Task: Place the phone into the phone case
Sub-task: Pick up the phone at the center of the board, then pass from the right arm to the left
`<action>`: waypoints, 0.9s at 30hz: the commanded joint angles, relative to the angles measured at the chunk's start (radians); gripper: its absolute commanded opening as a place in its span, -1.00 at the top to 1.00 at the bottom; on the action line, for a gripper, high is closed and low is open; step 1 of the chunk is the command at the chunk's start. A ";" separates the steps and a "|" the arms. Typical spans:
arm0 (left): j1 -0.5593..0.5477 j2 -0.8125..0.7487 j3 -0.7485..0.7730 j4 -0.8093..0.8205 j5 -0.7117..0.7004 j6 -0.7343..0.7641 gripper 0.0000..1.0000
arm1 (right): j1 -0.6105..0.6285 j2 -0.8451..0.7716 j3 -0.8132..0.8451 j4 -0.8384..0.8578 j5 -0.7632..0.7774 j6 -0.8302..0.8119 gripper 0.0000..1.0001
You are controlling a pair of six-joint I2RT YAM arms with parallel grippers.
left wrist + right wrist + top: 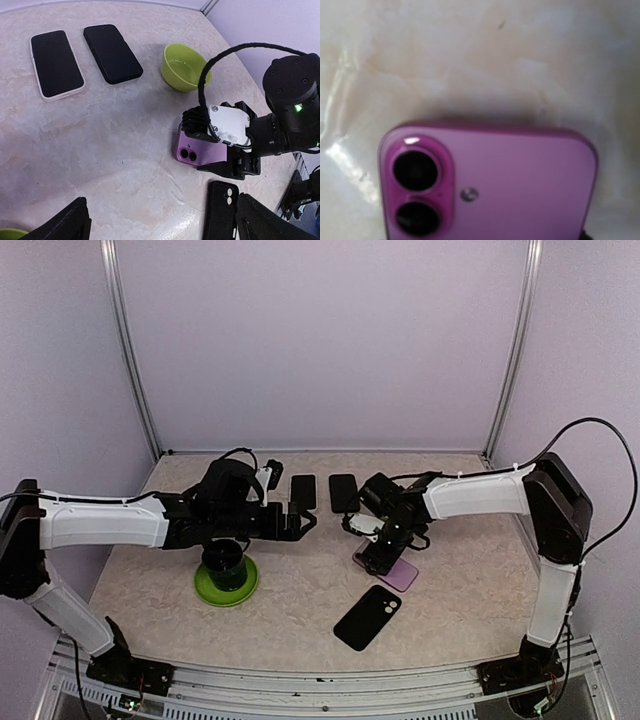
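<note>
A purple phone (398,571) lies back up on the table, its two lenses showing in the left wrist view (200,153) and filling the right wrist view (490,185). My right gripper (380,552) is down on it, a black finger against each long edge. The black phone case (367,617) lies flat in front of it, near the table's front, and shows in the left wrist view (222,210). My left gripper (300,523) is open and empty, hovering left of the phone; its fingertips (67,222) frame the bottom of its view.
A white-edged phone (303,492) and a black phone (343,492) lie side by side at the back. A green bowl (186,66) stands behind the right gripper. A dark cup (224,560) stands on a green plate (205,588) under my left arm.
</note>
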 commanded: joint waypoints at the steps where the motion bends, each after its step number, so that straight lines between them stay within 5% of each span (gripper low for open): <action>1: 0.013 0.066 0.068 -0.013 0.097 0.022 -0.98 | 0.026 -0.089 -0.042 0.087 0.051 -0.023 -0.13; 27: 0.048 0.451 0.290 0.118 0.543 -0.042 -0.78 | 0.092 -0.373 -0.329 0.436 0.143 -0.084 -0.08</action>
